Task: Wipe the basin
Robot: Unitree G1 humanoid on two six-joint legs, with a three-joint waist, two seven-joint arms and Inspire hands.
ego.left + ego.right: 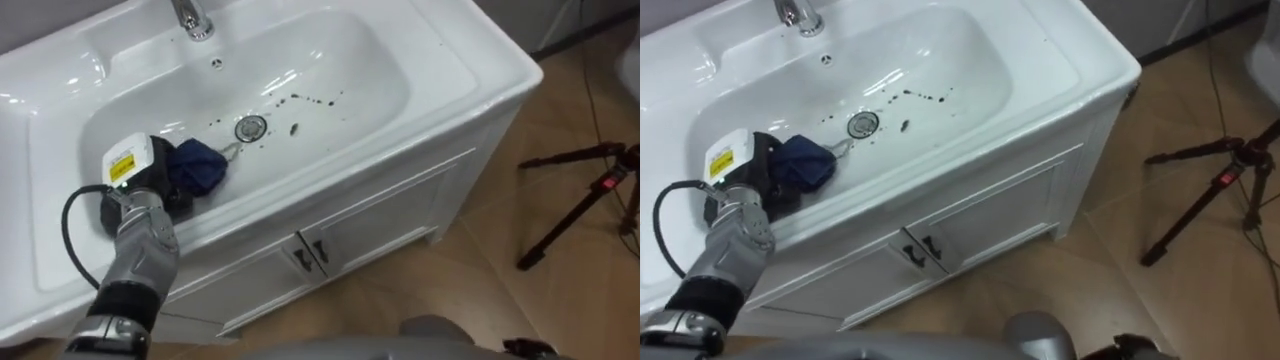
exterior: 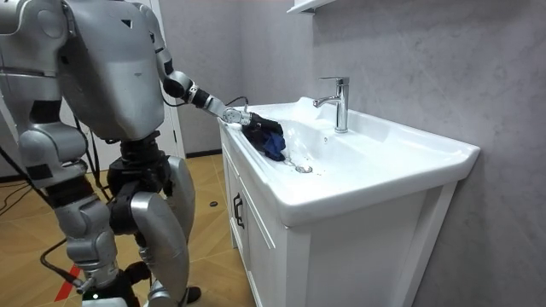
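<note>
The cloth (image 1: 197,166) lies in the basin (image 1: 360,70), left of the drain (image 1: 250,127), before the faucet (image 1: 190,18).

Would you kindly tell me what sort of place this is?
Probably a bathroom or washroom, perhaps a test set-up: a white ceramic basin with a chrome tap sits on a white door-fronted cabinet, and a black tripod stands on the wooden floor.

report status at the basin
Left hand gripping blue cloth, low in basin, left of drain. Dark specks by drain not yet wiped. Nothing in the way.
</note>
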